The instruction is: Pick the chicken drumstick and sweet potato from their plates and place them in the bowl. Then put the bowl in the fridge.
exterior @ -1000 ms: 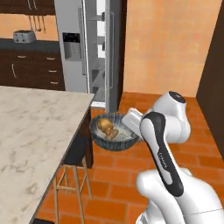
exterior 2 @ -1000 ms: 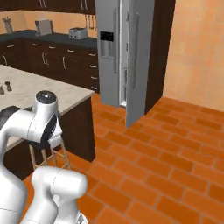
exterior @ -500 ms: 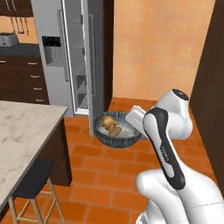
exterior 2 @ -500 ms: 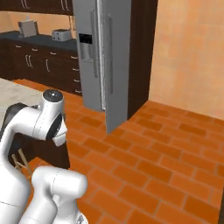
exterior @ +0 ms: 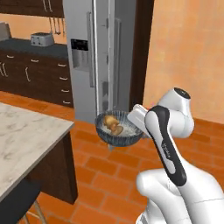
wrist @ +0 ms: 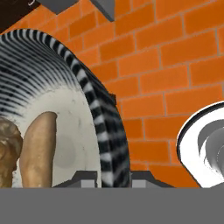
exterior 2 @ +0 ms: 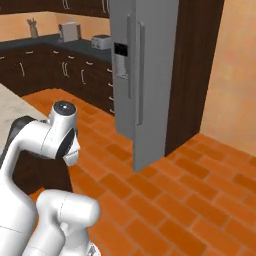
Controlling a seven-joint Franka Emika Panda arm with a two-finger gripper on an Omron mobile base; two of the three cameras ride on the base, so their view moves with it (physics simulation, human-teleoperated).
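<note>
bowl (exterior: 119, 127) in the air before the fridge (exterior: 98, 57), claw (wrist: 113, 177) clamped on its rim. drumstick (wrist: 8, 153) and potato (wrist: 38, 151) lie loose inside. likely rigid, off-balance on a rim hold; keep level.

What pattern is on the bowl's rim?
Black-and-white stripes on the bowl, clearest in the hand view.
</note>
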